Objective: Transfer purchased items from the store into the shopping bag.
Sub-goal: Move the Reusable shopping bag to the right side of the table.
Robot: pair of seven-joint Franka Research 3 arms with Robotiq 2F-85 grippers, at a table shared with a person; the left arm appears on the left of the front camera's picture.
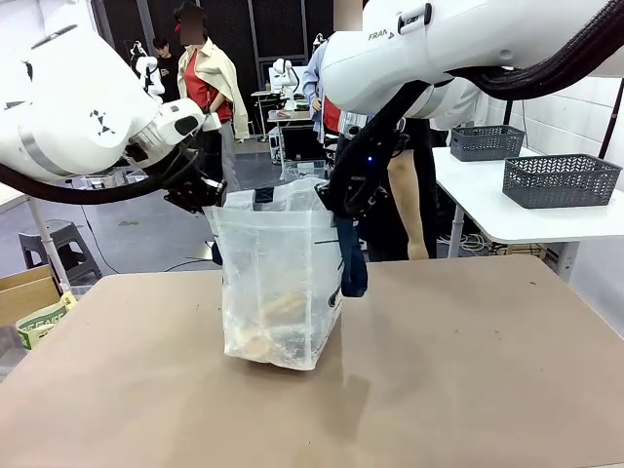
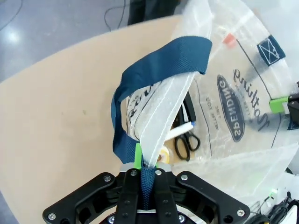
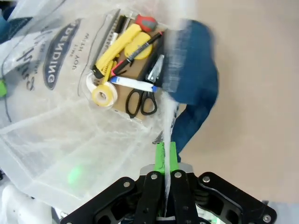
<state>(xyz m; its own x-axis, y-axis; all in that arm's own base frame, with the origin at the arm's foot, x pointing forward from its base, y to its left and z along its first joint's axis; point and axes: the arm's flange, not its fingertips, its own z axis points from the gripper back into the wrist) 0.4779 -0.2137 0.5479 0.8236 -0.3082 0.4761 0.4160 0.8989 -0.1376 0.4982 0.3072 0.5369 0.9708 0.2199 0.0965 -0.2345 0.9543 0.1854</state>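
The shopping bag (image 1: pixel 278 273) stands upright mid-table, whitish and translucent, its mouth held apart between both arms. My left gripper (image 1: pixel 208 198) is shut on the bag's left rim; in the left wrist view it (image 2: pixel 146 163) pinches the rim where the navy handle (image 2: pixel 159 65) joins. My right gripper (image 1: pixel 343 207) is shut on the right rim, with a navy handle (image 1: pixel 353 258) hanging below it. In the right wrist view its green pads (image 3: pixel 160 157) clamp the plastic. The purchased items (image 1: pixel 270 327) lie at the bottom: scissors (image 3: pixel 141 101), a tape roll (image 3: pixel 103 96), a yellow knife (image 3: pixel 116 45).
A person (image 1: pixel 409 200) stands just behind the bag at the far edge. Two dark grey lattice baskets (image 1: pixel 560 180) sit on a white side table at the right rear. The brown tabletop (image 1: pixel 468 380) is bare around the bag. A cardboard box (image 1: pixel 24 292) is at the left.
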